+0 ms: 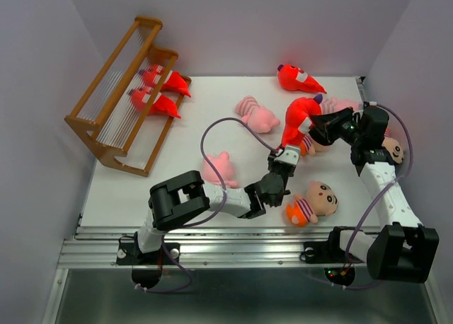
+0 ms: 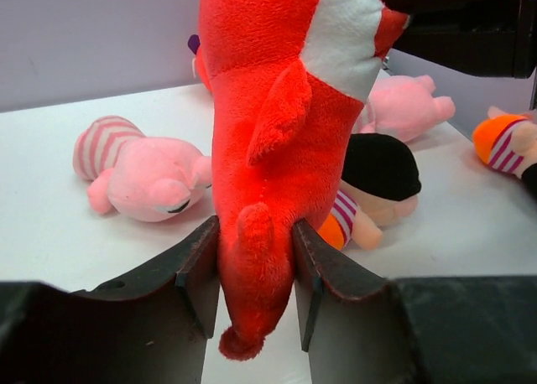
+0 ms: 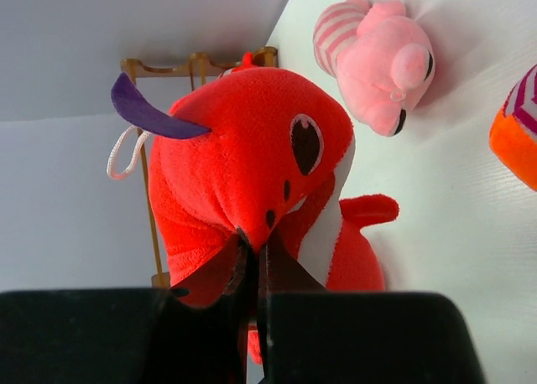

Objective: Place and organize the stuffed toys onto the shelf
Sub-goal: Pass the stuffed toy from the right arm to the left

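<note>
At my far left stands the shelf (image 1: 120,105). Well to the right of it, my left gripper (image 2: 256,271) has its jaws pressed against both sides of the tail end of the red monster (image 1: 298,119), which hangs upright above the table, long axis vertical, head up. Farthest from the shelf, my right gripper (image 3: 252,262) is pinched tight on plush at the head, so I judge the left arm, the nearer one, should carry it shelfward.

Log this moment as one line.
stage: handover | right hand: grips monster head | left hand: clamped on its tail | shelf: two monsters
</note>
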Robot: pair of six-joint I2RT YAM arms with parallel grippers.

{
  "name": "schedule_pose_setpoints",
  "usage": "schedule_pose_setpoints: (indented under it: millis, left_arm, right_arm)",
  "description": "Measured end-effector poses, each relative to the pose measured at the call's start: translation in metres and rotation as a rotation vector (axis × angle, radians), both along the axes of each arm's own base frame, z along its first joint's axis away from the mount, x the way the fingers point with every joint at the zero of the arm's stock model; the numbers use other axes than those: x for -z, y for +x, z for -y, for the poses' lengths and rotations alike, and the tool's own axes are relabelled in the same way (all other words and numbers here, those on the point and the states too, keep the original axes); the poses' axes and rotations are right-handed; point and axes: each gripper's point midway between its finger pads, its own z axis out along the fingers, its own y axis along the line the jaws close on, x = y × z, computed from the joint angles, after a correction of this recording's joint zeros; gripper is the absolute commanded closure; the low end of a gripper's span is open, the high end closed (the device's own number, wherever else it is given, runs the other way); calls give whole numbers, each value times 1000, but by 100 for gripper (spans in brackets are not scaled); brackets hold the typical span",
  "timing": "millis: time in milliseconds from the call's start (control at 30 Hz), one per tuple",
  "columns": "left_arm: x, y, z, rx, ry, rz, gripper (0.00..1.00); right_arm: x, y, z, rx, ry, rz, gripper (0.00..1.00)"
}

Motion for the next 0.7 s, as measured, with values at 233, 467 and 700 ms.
schedule_pose_setpoints:
  millis: [233,467,700]
  left_arm:
    - [14,2,0,-11,114,56,100]
    - [15,2,-2,-17,137,70,100]
    - [18,4,-18,-65,82,11,100]
  right_arm:
    - [7,-2,-1,-9,22,-27,99]
    - [7,-1,-2,-16,21,-21,63]
    - [7,0,-1,-46,-55,54,0]
